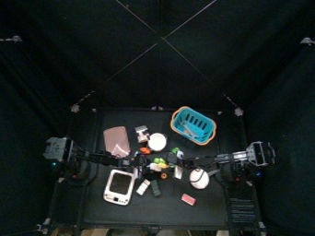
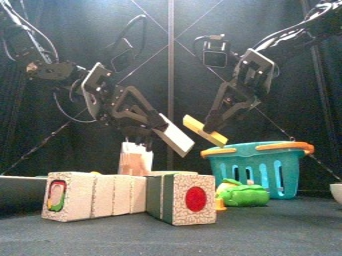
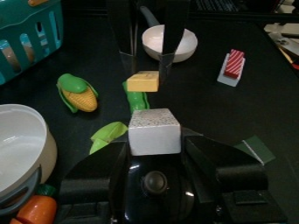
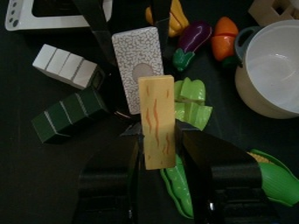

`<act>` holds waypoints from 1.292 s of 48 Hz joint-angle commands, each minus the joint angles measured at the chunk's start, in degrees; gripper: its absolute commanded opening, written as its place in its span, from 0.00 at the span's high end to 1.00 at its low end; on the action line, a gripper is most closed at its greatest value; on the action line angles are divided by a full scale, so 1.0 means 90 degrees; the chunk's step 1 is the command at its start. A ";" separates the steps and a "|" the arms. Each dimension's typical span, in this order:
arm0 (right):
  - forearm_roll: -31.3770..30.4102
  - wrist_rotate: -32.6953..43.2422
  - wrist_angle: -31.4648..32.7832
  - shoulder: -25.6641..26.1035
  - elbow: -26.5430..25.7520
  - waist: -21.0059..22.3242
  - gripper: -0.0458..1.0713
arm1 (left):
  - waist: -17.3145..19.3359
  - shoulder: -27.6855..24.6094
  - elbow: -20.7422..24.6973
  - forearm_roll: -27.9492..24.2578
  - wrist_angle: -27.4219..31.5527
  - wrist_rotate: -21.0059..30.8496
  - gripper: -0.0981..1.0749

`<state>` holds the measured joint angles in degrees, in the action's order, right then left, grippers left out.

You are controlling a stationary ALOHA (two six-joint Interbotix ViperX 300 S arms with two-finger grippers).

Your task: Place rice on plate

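Hanging above the worktop's (image 1: 212, 214) middle, the rice block (image 3: 155, 131) sat pinched in the left gripper's (image 3: 156, 144) jaws. At its 3 o'clock, the right gripper's (image 4: 156, 144) jaws held a yellow slab (image 4: 156, 118). A teal basket (image 1: 193, 122) stood at 1 o'clock.

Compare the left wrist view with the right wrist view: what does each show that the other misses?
Left wrist only: a teal basket and a red-striped packet.

Right wrist only: an eggplant and a segmented green block.

Both: a white block in the left gripper, a yellow slab in the right gripper, corn and a white bowl.
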<state>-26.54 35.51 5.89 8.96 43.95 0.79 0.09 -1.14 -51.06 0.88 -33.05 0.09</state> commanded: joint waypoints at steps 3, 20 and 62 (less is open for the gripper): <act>0.0000 0.0000 -0.0029 0.0186 -0.0039 0.0020 0.51 | 0.0010 0.0127 0.0020 0.0010 -0.0049 0.0000 0.55; 0.0000 0.0000 -0.0029 0.0195 0.0010 0.0020 0.51 | 0.0010 0.0186 -0.0088 0.0000 -0.0049 0.0000 0.55; 0.0000 -0.0010 -0.0029 0.0117 0.0039 0.0029 0.51 | 0.1182 0.3887 -0.3379 0.0527 0.0107 -0.0039 0.55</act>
<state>-26.54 35.51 5.89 9.05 45.09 0.88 8.00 30.85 -79.89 4.75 -32.52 -0.09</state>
